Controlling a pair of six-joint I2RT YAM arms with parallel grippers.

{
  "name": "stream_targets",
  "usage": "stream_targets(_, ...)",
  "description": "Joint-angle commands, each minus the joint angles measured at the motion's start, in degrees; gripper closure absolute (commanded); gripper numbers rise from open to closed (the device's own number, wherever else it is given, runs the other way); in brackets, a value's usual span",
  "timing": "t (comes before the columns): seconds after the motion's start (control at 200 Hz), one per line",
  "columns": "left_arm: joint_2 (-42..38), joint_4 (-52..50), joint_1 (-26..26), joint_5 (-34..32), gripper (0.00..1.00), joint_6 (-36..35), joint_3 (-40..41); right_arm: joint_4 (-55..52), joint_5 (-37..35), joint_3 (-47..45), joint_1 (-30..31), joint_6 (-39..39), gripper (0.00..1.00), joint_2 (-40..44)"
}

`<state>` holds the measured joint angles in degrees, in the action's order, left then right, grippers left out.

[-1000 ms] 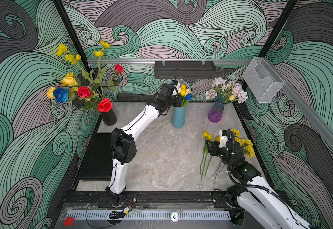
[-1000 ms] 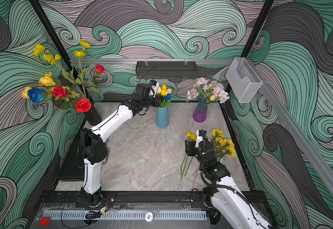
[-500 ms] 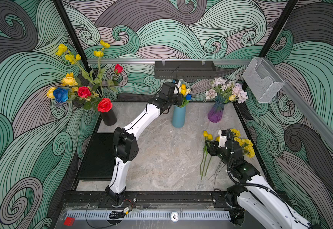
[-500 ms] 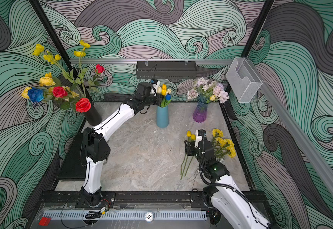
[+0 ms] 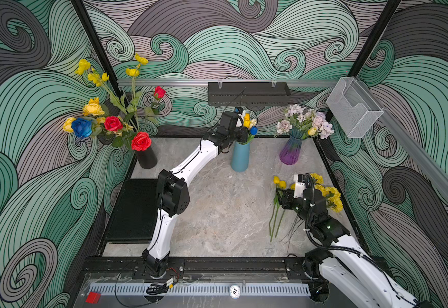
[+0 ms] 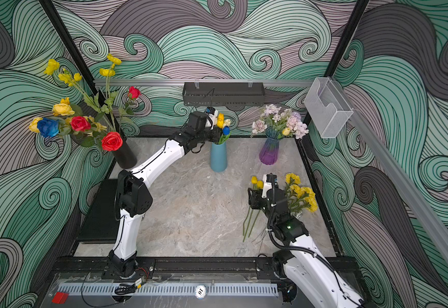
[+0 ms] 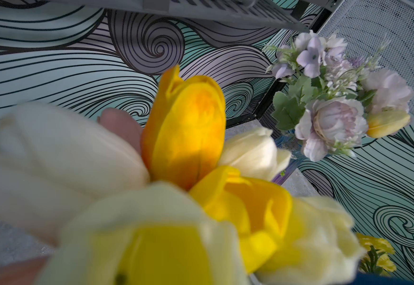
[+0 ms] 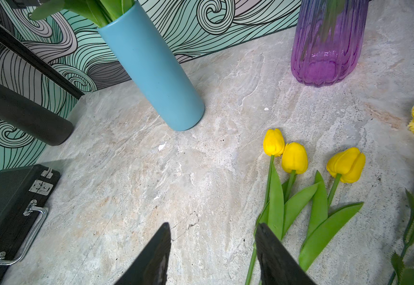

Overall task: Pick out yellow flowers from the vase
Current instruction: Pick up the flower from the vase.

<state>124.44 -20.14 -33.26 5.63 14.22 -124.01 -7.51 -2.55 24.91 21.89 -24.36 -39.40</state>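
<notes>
The blue vase (image 5: 240, 157) at the back middle holds yellow tulips (image 5: 247, 120) among white, pink and blue ones. My left gripper (image 5: 245, 133) is pushed into this bunch just above the rim, with its fingers hidden by the leaves. The left wrist view is filled with a yellow tulip (image 7: 186, 128) and pale blooms. Three yellow tulips (image 8: 294, 158) lie on the table at the right. My right gripper (image 8: 213, 237) hovers open and empty beside their stems, as a top view also shows for the right gripper (image 5: 280, 196).
A black vase (image 5: 146, 157) at the back left holds yellow flowers (image 5: 92, 108) with red and blue roses. The purple vase (image 5: 291, 152) holds lilac blooms and one yellow bud (image 5: 311, 131). Yellow pom-poms (image 5: 329, 194) lie by the right wall. A black case (image 5: 134, 210) lies at the left.
My left gripper has edged a little to the right, further into the tulips of the blue vase. The right arm has barely moved.
</notes>
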Motion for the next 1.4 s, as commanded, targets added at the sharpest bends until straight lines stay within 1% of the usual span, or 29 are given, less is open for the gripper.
stream_targets(0.0, 0.8, 0.18, -0.41, -1.21, 0.82, -1.12, -2.47, 1.16, 0.39, -0.39, -0.27, 0.03, 0.44, 0.25)
stream_targets(0.305, 0.75, 0.59, -0.43, -1.76, 0.91, -1.25, -2.67, 1.68, 0.79, -0.3, -0.26, -0.24, 0.44, -0.57)
stream_targets(0.64, -2.6, -2.87, -0.74, -1.06, 0.93, -0.68, -2.57, 2.28, 0.97, -0.3, -0.27, -0.34, 0.43, -1.37)
stream_targets(0.786, -3.78, -4.11, -0.76, 0.85, 0.93, 0.12, -2.3, 2.5, 1.29, -0.17, -0.27, -0.5, 0.43, -1.82)
stream_targets(1.046, -7.7, -0.69, -0.76, 0.9, 0.94, 0.74, 3.42, 2.68, 1.63, -0.3, -0.27, -1.04, 0.43, -2.01)
stream_targets(1.166, -8.92, -0.75, -0.77, 1.92, 0.94, 0.96, 4.32, 2.82, 1.49, -0.3, -0.27, -1.03, 0.43, -1.96)
stream_targets(1.306, -10.41, 0.09, -0.85, 1.41, 0.94, 0.89, 6.13, 3.16, 1.8, -0.19, -0.21, -1.03, 0.43, -2.24)
stream_targets(1.391, -11.66, 1.96, -0.85, 1.66, 0.95, 0.89, 8.13, 3.26, 1.84, 0.19, -0.27, -0.95, 0.43, -2.6)
